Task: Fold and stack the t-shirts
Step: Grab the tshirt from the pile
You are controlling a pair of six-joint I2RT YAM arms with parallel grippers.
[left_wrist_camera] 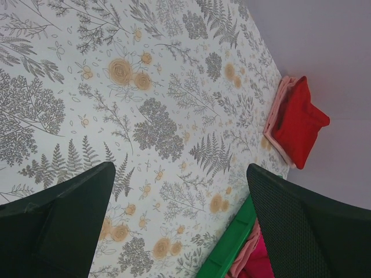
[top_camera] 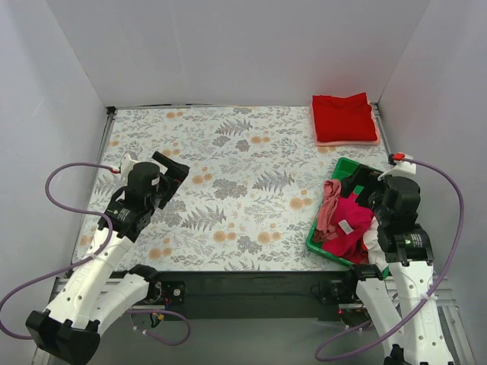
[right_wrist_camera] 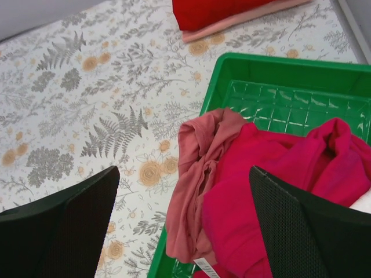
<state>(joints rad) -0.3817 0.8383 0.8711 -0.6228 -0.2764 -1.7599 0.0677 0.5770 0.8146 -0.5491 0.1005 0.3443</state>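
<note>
- The right jaws stand wide apart and empty, poised over the green tray [right_wrist_camera: 272, 63], just above the crumpled dusty-pink tee [right_wrist_camera: 194, 168] and the magenta tee [right_wrist_camera: 261, 179] heaped inside it.
- The left jaws, likewise apart and holding nothing, hang over the left side of the patterned desk [top_camera: 228, 152].
- A folded red tee [top_camera: 344, 115] lies on a pale pink tee [top_camera: 351, 142] at the desk's far right corner, so the stack looks begun.
- The step in hand appears to be fetching the next tee from the tray.
- That calls for pinching one garment only, likely the dusty-pink one draped over the rim, and lifting it free of its tangled neighbour.
</note>
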